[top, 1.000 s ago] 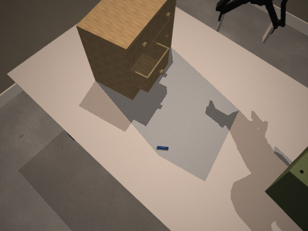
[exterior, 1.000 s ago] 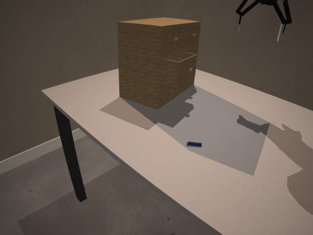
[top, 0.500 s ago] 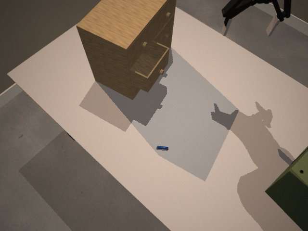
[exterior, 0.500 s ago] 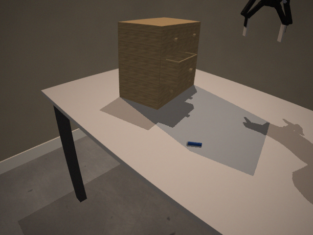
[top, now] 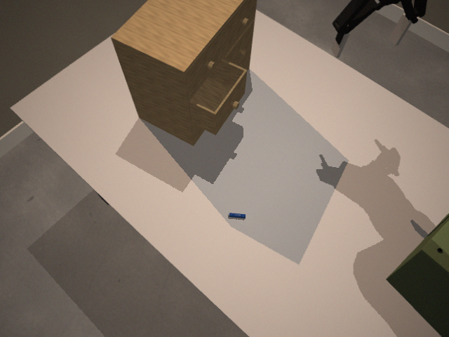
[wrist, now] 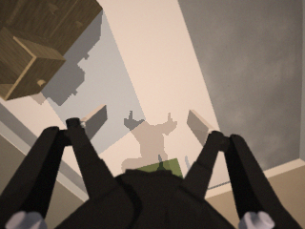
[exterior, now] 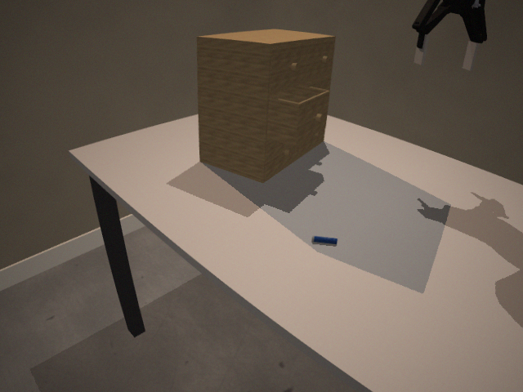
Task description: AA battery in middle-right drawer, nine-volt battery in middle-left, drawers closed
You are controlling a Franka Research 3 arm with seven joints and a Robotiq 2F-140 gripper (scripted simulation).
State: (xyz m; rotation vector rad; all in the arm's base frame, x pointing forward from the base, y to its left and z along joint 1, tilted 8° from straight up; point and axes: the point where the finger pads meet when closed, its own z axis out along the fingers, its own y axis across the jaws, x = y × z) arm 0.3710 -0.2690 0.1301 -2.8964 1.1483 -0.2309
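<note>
The wooden chest (top: 181, 61) stands at the far left of the table and also shows in the exterior view (exterior: 261, 101) and the wrist view (wrist: 43, 33). Its left drawer (top: 217, 90) in the middle row is pulled out part way, and what I see of its inside looks empty. The other drawers look pushed in. The blue AA battery (top: 236, 215) lies on the near edge of the chest's grey shadow (top: 275, 174), also seen in the exterior view (exterior: 324, 240). I see no nine-volt battery. My gripper (top: 369, 42) (exterior: 442, 60) hangs open and empty high above the table's far right, far from chest and battery.
A green box (top: 424, 275) stands at the table's right front corner, also seen under the gripper in the wrist view (wrist: 159, 169). The table's left edge runs close behind the chest.
</note>
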